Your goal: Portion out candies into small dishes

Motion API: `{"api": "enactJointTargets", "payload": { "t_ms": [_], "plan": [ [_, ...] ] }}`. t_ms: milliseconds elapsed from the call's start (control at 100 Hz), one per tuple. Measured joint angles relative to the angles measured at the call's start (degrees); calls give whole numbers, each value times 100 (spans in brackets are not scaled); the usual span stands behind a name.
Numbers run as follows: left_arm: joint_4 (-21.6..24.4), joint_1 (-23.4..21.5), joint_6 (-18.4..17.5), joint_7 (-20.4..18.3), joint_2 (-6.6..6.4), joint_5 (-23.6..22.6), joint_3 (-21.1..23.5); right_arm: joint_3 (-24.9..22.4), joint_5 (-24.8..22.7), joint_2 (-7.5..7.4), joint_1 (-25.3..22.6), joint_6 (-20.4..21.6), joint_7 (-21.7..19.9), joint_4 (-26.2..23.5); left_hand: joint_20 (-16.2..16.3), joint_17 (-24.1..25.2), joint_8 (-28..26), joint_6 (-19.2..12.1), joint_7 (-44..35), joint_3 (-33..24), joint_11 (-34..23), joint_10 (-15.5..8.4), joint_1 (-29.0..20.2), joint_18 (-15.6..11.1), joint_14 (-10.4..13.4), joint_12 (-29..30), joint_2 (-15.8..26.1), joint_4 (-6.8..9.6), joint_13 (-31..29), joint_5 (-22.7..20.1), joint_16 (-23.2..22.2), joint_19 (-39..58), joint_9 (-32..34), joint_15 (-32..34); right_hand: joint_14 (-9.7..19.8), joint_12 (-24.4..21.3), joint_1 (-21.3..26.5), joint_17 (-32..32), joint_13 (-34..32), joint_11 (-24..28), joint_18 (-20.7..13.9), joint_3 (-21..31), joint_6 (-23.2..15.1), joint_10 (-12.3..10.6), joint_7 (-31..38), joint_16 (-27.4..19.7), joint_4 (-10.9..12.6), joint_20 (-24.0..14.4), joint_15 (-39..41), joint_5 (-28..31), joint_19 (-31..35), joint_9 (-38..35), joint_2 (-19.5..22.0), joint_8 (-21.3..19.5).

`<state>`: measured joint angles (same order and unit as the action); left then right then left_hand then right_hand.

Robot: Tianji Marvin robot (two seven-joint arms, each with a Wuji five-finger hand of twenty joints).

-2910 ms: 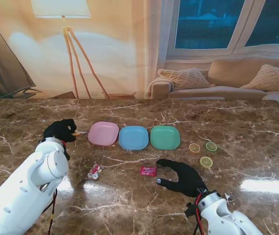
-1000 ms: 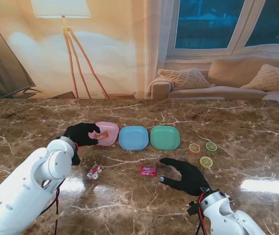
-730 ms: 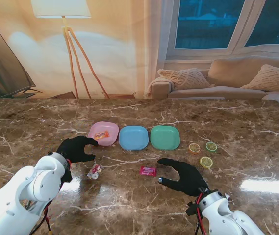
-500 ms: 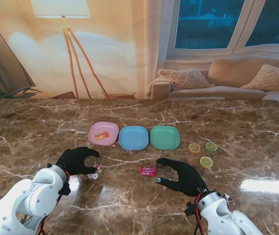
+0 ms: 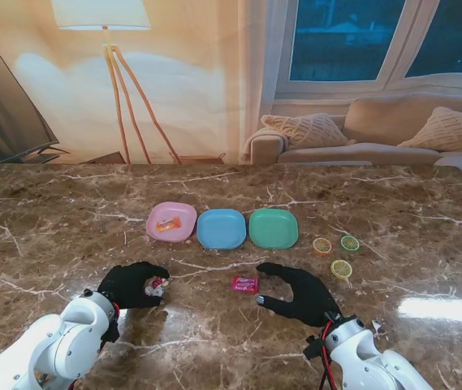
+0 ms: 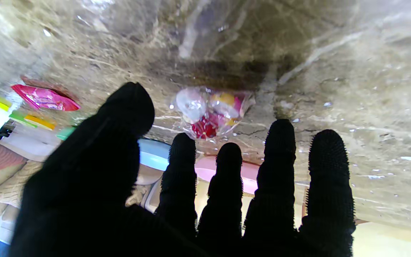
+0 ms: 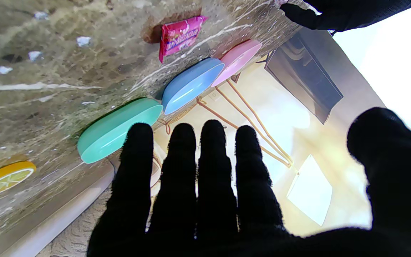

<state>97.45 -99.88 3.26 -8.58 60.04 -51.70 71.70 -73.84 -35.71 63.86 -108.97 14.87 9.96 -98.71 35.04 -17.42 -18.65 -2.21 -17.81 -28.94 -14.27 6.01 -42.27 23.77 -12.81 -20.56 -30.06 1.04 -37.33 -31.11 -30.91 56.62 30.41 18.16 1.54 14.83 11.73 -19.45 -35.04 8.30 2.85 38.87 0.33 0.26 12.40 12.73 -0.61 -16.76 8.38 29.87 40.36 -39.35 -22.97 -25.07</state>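
Note:
Three small dishes stand in a row: pink point(image 5: 171, 222), blue point(image 5: 221, 228) and green point(image 5: 273, 228). An orange candy point(image 5: 166, 225) lies in the pink dish. My left hand point(image 5: 131, 283) hovers open over a clear-wrapped red and yellow candy point(image 5: 157, 286), its fingers curled around the candy without holding it; the left wrist view shows that candy point(image 6: 211, 113) just past the fingertips point(image 6: 182, 142). A pink candy packet point(image 5: 245, 283) lies mid-table. My right hand point(image 5: 297, 294) hovers open just right of the packet, fingers spread, holding nothing.
Three citrus-slice pieces point(image 5: 334, 254) lie right of the green dish. The brown marble table point(image 5: 377, 211) spreads wide on every side. A sofa and a floor lamp stand beyond its far edge.
My left hand dropped the orange candy in the pink dish, then drew back toward me to the clear-wrapped candy. The right hand barely shifted.

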Motion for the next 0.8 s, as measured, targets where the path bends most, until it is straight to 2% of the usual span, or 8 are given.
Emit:
{"api": "enactJointTargets", "payload": {
  "t_ms": [110,230,390,490,530,540,680,800],
  "plan": [
    [-196,109,-59,339,1,-27,-115,-11,0,3,-1,1,-2,2,25,-336,143,-19,-10,-368,0,1,-60,-5,14,7,-176,-20,-189,68,-213,215,0,306,0,1,0,0,0,0,0,0,0,0,0,0,0,0,0,0,0,0,0,0],
    [-202,195,-27,213,1,-54,-163,-19,18,3,-1,1,-25,2,26,-847,143,141,-230,-752,-386,4,-144,-244,-56,-144,-365,-100,-277,-13,-364,567,69,310,0,3,0,0,0,0,1,0,-1,0,0,1,0,0,0,0,0,0,0,0],
    [-134,266,175,25,-9,-34,-260,-26,20,3,-2,1,-28,-3,-167,-1571,-750,295,-957,-1167,-1141,7,-509,-698,225,-1204,-531,-209,-816,4,-1032,943,258,1125,0,4,0,0,0,0,1,0,-1,0,0,1,0,0,0,0,0,0,0,0],
    [-133,284,241,-2,-12,65,-336,-38,23,3,-7,1,-28,-7,-196,-1859,-1456,123,-1720,-1263,-1365,0,-800,-856,216,-1848,-656,-290,-1158,-138,-1650,995,429,1353,0,4,0,0,0,0,1,0,-2,0,0,2,0,0,0,0,0,0,0,0],
    [-136,291,240,-8,-13,80,-362,-42,24,4,-8,1,-28,-8,-196,-1943,-1589,74,-1897,-1263,-1366,-4,-813,-888,253,-2278,-722,-316,-1253,-288,-1889,996,686,1352,0,4,0,0,0,0,1,0,-2,0,57,2,1,0,0,0,0,0,0,0],
    [-136,294,239,-15,-13,80,-371,-43,25,4,-9,1,-28,-8,-196,-1952,-1606,64,-1921,-1263,-1366,-4,-872,-894,253,-2387,-768,-414,-1269,-307,-1918,996,728,1352,0,4,0,0,0,0,1,0,-2,0,58,2,1,0,0,0,0,0,0,0],
    [-152,366,209,-81,-25,78,-475,-50,28,4,-16,10,-28,-13,-189,-2320,-1843,-72,-2306,-927,-745,79,-1301,-911,194,-3694,-1022,-438,-1682,-652,-2365,1056,1563,1256,0,5,0,0,0,0,1,0,-3,0,59,2,1,0,0,0,0,0,0,0],
    [-202,409,197,6,-24,49,-545,-71,25,6,-33,14,-23,-21,-144,-2499,-2136,-367,-2781,-912,-662,-26,-1489,-891,194,-4033,-1039,-434,-1896,-1000,-2415,1098,1986,1254,0,6,0,0,0,0,1,0,-4,0,59,3,1,0,0,0,0,0,0,0]
  ]
}}
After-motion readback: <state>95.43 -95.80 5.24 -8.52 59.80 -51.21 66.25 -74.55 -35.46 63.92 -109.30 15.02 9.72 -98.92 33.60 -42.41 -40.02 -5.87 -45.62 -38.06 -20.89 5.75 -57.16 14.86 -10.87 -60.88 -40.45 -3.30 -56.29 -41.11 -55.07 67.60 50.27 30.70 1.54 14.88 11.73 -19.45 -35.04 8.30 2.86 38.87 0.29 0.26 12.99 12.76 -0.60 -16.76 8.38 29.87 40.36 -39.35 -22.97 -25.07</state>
